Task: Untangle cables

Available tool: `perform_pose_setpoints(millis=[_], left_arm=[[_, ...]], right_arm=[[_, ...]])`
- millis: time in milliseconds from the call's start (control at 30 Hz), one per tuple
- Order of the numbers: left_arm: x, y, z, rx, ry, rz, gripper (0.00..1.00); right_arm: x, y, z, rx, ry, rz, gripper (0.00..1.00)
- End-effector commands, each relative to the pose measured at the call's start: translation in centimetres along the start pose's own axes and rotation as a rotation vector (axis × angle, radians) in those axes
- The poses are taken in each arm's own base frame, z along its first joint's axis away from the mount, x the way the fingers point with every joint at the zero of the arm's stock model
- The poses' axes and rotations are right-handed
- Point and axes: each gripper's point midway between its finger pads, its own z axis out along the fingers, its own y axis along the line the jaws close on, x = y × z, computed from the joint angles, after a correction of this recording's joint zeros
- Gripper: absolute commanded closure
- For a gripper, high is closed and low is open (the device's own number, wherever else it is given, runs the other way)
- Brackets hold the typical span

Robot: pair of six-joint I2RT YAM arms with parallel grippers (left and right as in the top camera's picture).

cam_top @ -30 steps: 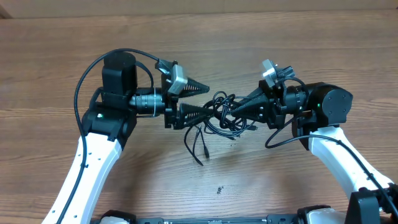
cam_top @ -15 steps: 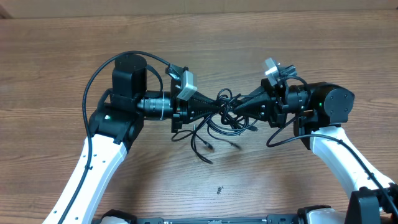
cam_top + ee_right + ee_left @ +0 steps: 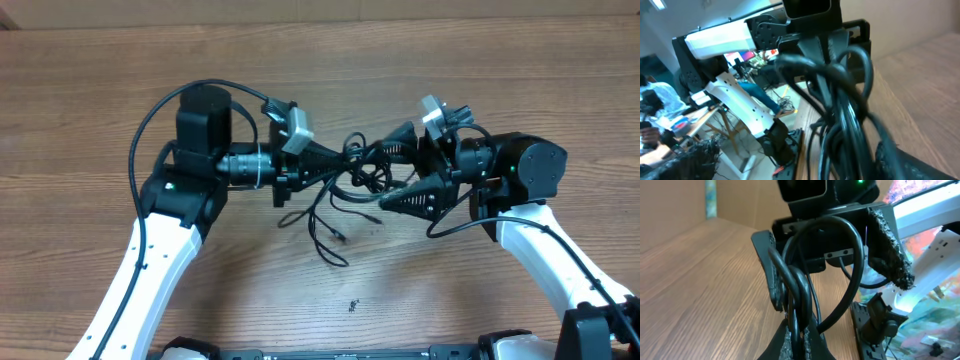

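Black cables (image 3: 362,180) knotted: left end effector (image 3: 345,166) clamped on them, right end effector (image 3: 386,177) spread apart. Next, right likely needs one loose strand to pull.

My white arm links (image 3: 150,270) carry black joint housings (image 3: 203,115) and looping thick black cables (image 3: 131,150). Left gripper (image 3: 343,166) and right gripper (image 3: 385,177) are black wedges.

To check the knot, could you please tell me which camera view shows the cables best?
The overhead view: it shows the cables whole, knot and trailing loose ends. The left wrist view shows only loops clamped in the left gripper; the right wrist view shows them close and blurred.
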Motion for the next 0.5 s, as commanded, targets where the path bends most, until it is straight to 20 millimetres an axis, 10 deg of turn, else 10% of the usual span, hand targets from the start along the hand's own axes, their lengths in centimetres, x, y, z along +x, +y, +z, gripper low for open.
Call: perform_pose_setpoints(millis=[0, 467], left_arm=[[-1.1, -0.7, -1.7, 0.076, -0.053, 0.025, 0.96], [-2.0, -1.9, -5.2, 0.193, -0.121, -0.053, 0.96]], right_arm=[[-0.1, 1.0, 0.1, -0.022, 0.031, -0.031, 0.0], [-1.9, -3.0, -0.2, 0.116, -0.147, 0.204, 0.0]])
